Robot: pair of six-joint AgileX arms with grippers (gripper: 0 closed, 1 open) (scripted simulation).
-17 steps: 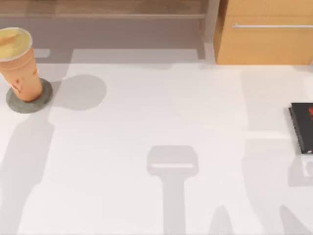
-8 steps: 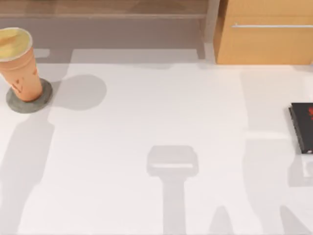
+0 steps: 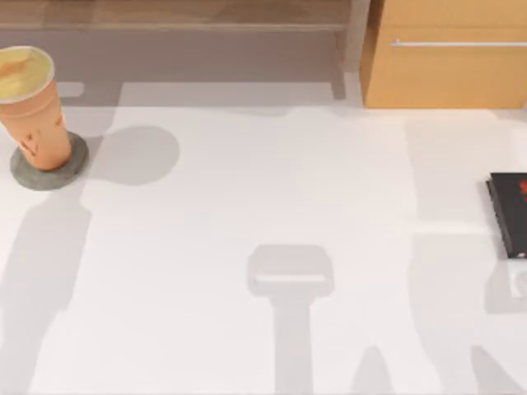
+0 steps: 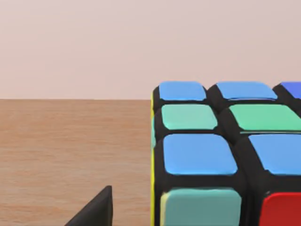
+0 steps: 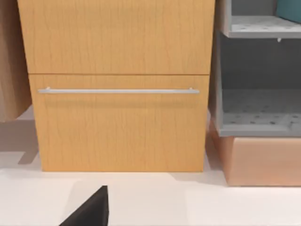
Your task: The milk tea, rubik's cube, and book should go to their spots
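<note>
Resting on coaster (image 3: 49, 174): milk tea (image 3: 33, 107)

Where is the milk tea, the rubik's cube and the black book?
milk tea (image 3: 37, 123): top view, on the cup's orange side.
rubik's cube (image 4: 200, 154): left wrist view, on a blue sticker.
black book (image 3: 510, 216): top view, on its cover.

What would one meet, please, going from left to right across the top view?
Milk tea standing on its grey coaster at the table's left edge → bare white table → wooden drawer cabinet at the back → thin black book at the right edge.
</note>
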